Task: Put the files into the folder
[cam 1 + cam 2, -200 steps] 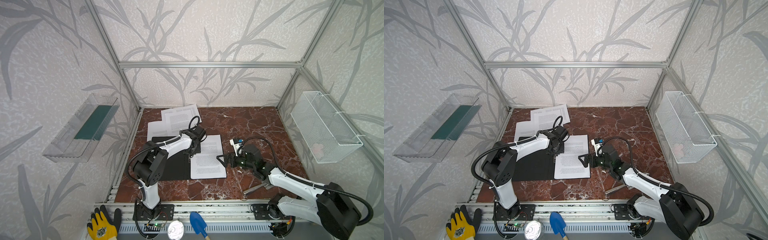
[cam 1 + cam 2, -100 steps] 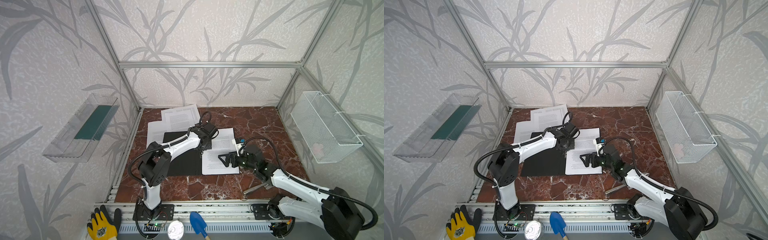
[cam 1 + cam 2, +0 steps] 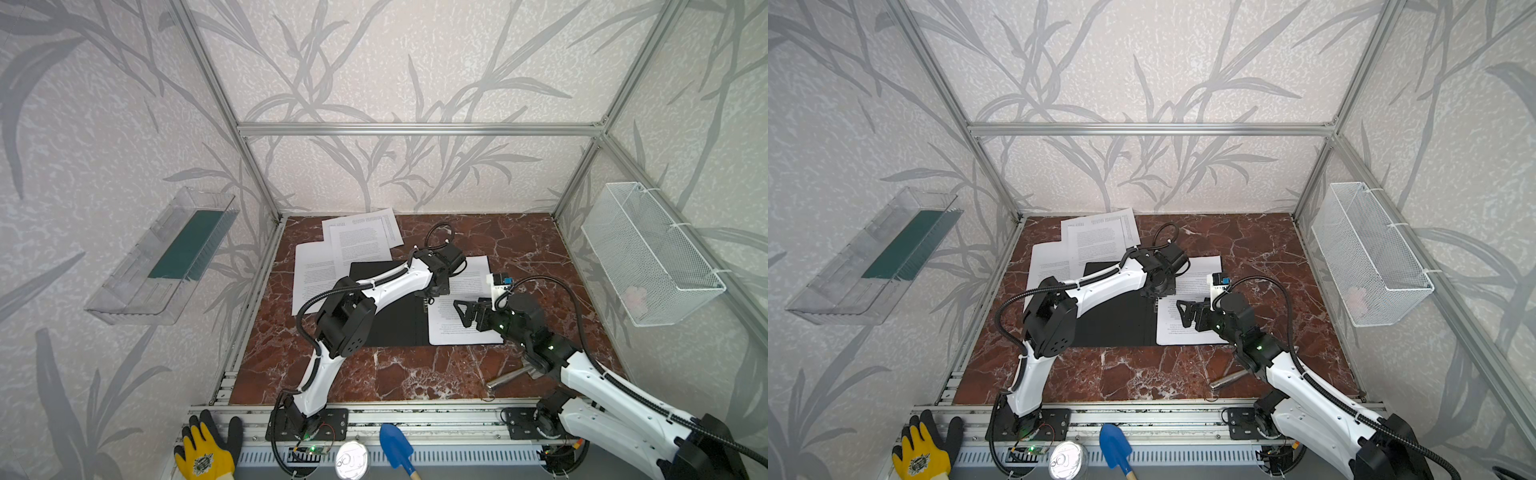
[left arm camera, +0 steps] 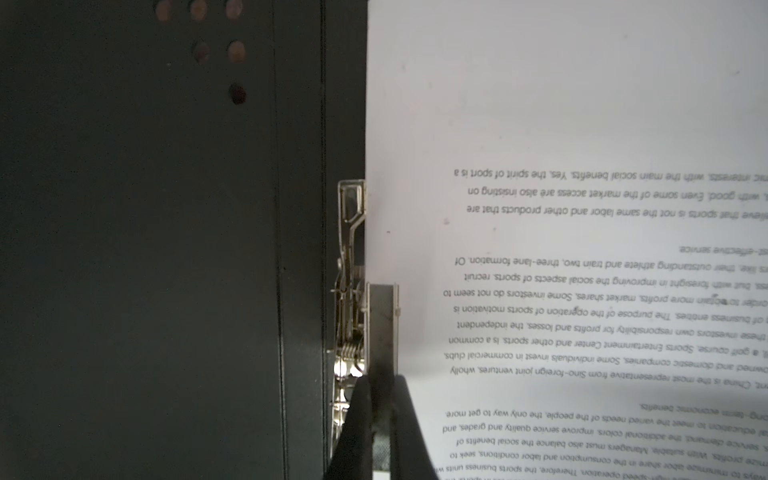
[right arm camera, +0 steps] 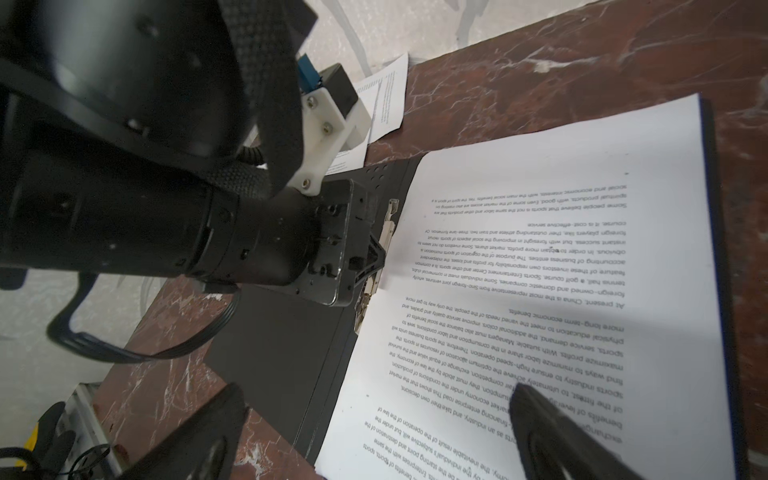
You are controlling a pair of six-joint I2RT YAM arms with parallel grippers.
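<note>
A red-brown marble table [image 3: 415, 374] holds an open folder [image 3: 399, 328], its black inside facing up. A stack of printed files [image 3: 465, 328] lies on the folder's right half, with one edge against the spine. More loose sheets [image 3: 357, 241] lie at the back left, just beside the folder. The left gripper [image 4: 377, 388] is clenched on the metal clip [image 4: 351, 291] at the spine. The right gripper [image 3: 461, 314] hovers over the stack, jaws spread wide, grasping nothing.

The folder [image 3: 399, 328] lies open mid-tabletop [image 3: 415, 374], one sheet [image 3: 469, 328] on its right half, the clip [image 4: 353, 257] at that sheet's left edge. More sheets [image 3: 357, 241] overlap behind-left, partly under the folder.
</note>
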